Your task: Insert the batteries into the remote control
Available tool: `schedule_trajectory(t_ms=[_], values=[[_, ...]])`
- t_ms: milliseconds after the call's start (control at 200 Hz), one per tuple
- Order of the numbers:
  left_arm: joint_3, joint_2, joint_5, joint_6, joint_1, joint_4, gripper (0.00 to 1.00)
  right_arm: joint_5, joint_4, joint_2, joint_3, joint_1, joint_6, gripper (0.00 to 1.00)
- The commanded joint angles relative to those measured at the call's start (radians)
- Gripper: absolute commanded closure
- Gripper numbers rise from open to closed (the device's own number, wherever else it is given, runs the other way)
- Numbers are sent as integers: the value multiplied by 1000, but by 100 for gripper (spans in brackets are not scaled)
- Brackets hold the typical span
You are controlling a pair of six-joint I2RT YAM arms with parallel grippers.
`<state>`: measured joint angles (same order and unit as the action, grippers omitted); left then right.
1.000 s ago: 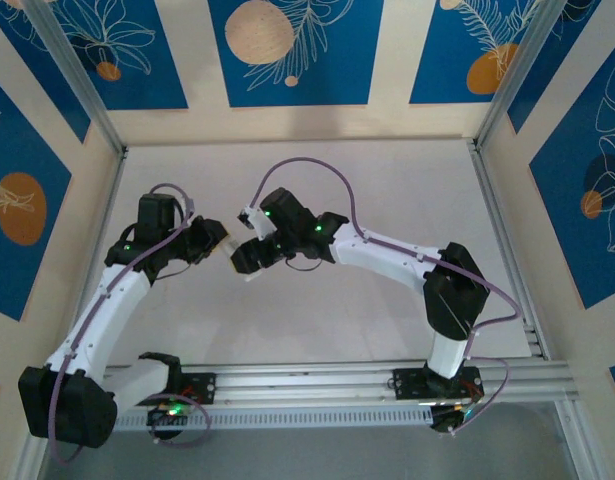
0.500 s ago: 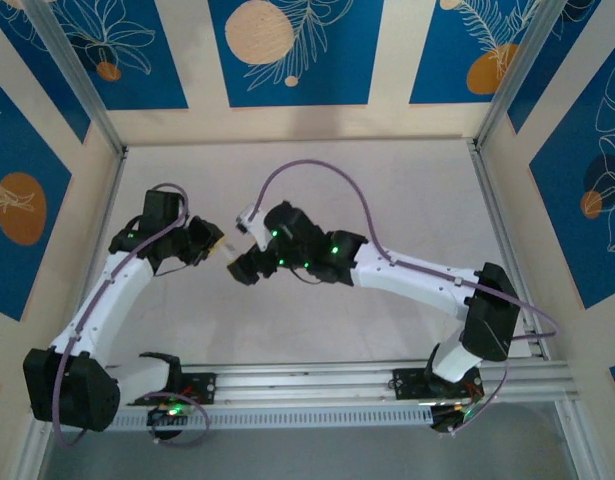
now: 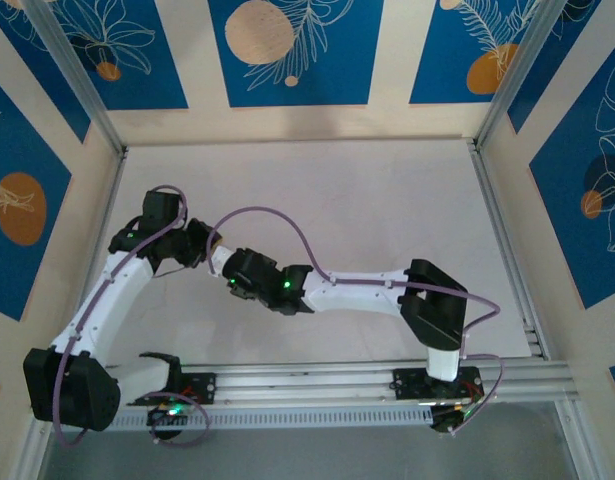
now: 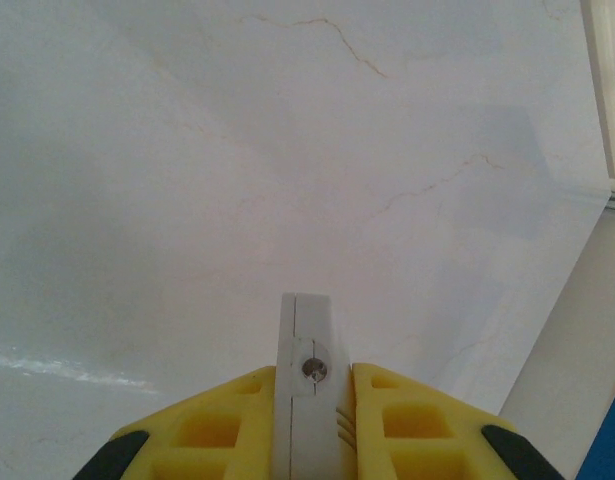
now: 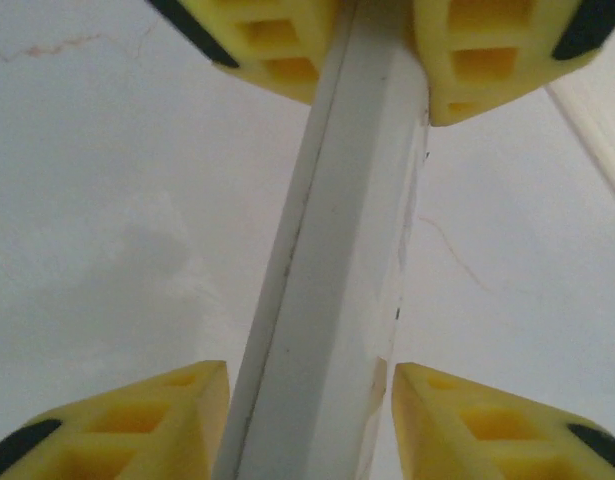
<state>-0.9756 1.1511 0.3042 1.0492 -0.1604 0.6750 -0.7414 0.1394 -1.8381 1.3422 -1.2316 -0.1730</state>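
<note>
- The remote control [image 5: 327, 270] appears edge-on in both wrist views, as a narrow white bar. Its face is turned away, so no display or buttons can be made out.
- From above it is little more than a small pale patch between the two tool heads, which cover most of it.
- It is held in the air over the left half of the bench [image 3: 387, 190], roughly midway between the near and far edges.
- The left tool [image 4: 313, 372] is pinching one end of the remote. Its yellow fingers [image 4: 232, 410] press on either side, and a short white stub sticks out past the tips.
- A seam runs down the narrow edge of that stub, beside a small round metal piece [image 4: 314, 368]. Whether it is a screw or a contact cannot be told.
- The right tool [image 5: 309, 370] is closing on the opposite end, its fingers lying close to the long sides with a small gap still showing.
- In the right wrist view the remote runs slightly tilted from the bottom edge up to the left tool's fingers at the top. Its lower end is cut off by the frame and its upper end is hidden between those fingers.
- A dark seam line follows the remote's length, and faint scuffs mark its right side.
- A purple cable [image 3: 277, 215] arcs above the right arm, close behind the tools.
- The bench is pale, with thin brownish veins.
</note>
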Motion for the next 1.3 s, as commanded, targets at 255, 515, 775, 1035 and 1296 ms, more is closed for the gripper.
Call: schedule_trajectory(t_ms=[255, 515, 775, 1035, 1296], values=[[-11, -40, -10, -8, 21, -8, 69, 62, 0, 21, 45, -11, 74, 83], [-96, -121, -129, -242, 30, -22, 16, 403, 59, 165, -13, 105, 374, 85], [-99, -198, -109, -457, 30, -66, 5, 687, -13, 256, -237, 369, 737, 84], [-46, -183, -58, -434, 31, -96, 5, 745, -76, 193, -349, 449, 763, 82], [7, -170, -48, -435, 30, -130, 5, 657, -173, 132, -429, 385, 733, 78]])
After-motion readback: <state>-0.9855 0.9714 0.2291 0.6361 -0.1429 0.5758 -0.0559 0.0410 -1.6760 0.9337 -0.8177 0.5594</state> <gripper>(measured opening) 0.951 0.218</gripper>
